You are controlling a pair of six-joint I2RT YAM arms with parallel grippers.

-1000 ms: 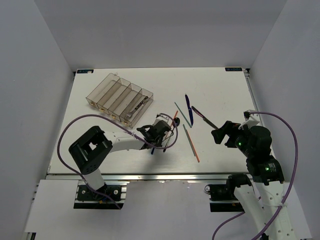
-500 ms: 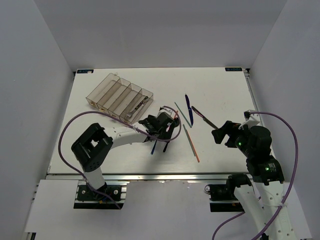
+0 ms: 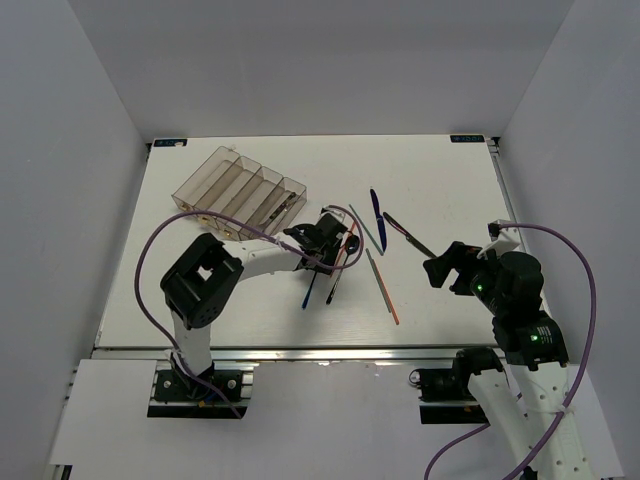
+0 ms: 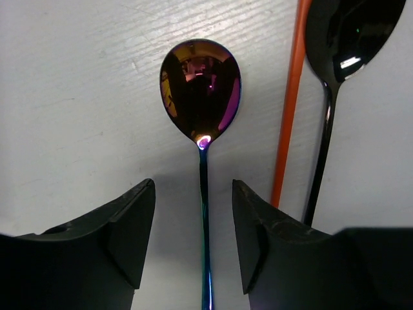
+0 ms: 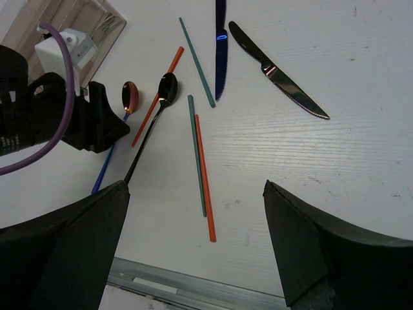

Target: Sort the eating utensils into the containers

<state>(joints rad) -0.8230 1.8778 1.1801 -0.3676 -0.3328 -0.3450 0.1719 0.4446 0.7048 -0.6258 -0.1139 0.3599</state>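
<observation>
Left claw [image 4: 193,216] advanced, now straddling pink spoon [image 4: 201,90].

Orange chopstick [image 4: 289,103] and dark spoon [image 4: 352,32] crowd the iridescent spoon [image 4: 201,87] on its right; left side free.

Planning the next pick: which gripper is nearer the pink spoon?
Left. The left gripper has its jaws apart on either side of the pink spoon handle; the right gripper hangs off to the right, beyond the chopsticks.

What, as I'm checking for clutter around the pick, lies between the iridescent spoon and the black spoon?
One orange chopstick lies between the iridescent spoon and the black spoon; the left wrist view shows it.
</observation>
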